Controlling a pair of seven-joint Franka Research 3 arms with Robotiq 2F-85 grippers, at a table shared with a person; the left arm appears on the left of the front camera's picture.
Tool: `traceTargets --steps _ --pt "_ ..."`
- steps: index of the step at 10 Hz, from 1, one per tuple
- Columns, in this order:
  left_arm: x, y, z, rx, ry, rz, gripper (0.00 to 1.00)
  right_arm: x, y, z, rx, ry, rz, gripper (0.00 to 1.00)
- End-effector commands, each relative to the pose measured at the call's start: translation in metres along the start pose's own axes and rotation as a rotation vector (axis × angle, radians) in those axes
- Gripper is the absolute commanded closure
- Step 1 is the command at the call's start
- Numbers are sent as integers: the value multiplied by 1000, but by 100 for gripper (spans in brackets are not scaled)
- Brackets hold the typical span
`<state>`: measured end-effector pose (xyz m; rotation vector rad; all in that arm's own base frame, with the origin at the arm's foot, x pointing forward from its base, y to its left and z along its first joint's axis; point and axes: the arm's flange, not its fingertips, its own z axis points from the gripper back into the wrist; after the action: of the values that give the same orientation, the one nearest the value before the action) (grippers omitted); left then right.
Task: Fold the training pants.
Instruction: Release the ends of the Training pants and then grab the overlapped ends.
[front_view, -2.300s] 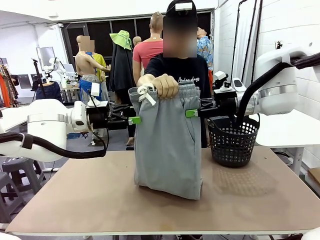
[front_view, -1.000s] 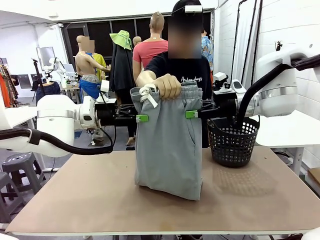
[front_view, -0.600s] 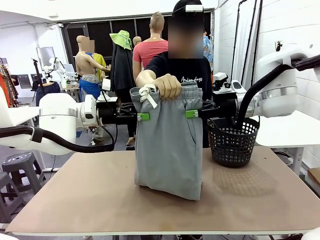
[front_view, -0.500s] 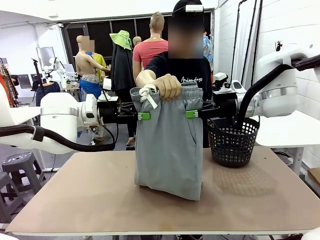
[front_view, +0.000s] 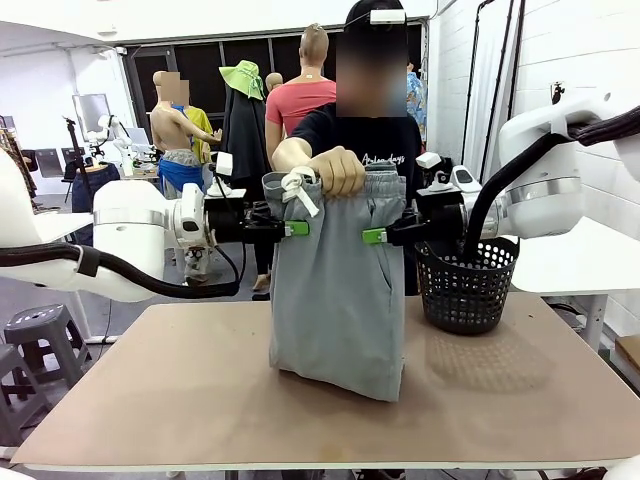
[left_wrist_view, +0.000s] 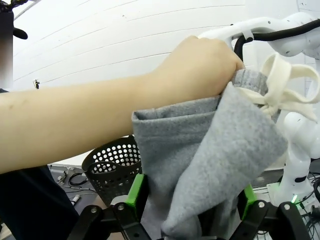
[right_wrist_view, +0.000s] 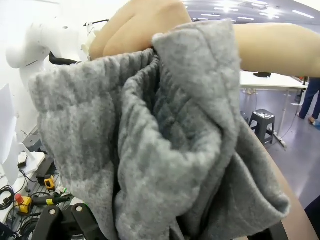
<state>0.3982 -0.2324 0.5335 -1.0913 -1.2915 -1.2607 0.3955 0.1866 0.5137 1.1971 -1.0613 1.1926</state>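
Now | wrist view: left gripper (left_wrist_view: 191, 197) wide astride training pants (left_wrist_view: 200, 150) | front: right gripper (front_view: 374, 236) wide

Grey pants (front_view: 335, 300) hanging upright
They hang doubled from the bunched waistband (front_view: 375, 185), with the white drawstring (front_view: 297, 190) knotted at the top; the lower fold hangs free above the table (front_view: 150, 400).

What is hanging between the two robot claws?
The light grey training pants, held up from above by a person's hand. The front view shows the left gripper and right gripper at either side of them.
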Motion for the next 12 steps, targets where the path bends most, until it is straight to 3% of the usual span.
traceTargets --steps 1,4,8,10,12 --pt "0 4 -12 -26 24 38 9 4 -6 -8 -7 -51 14 0" --pt "-9 5 -16 -60 42 76 9 11 -4 -14 22 -64 27 0" --pt "-5 -16 -8 -248 -14 84 9 14 -7 -17 26 -80 52 0" --pt "2 -24 -11 -252 -3 64 9 12 -8 -20 32 -70 56 0" --pt "3 -24 -18 -149 26 63 9 10 -7 -23 22 -49 61 0"
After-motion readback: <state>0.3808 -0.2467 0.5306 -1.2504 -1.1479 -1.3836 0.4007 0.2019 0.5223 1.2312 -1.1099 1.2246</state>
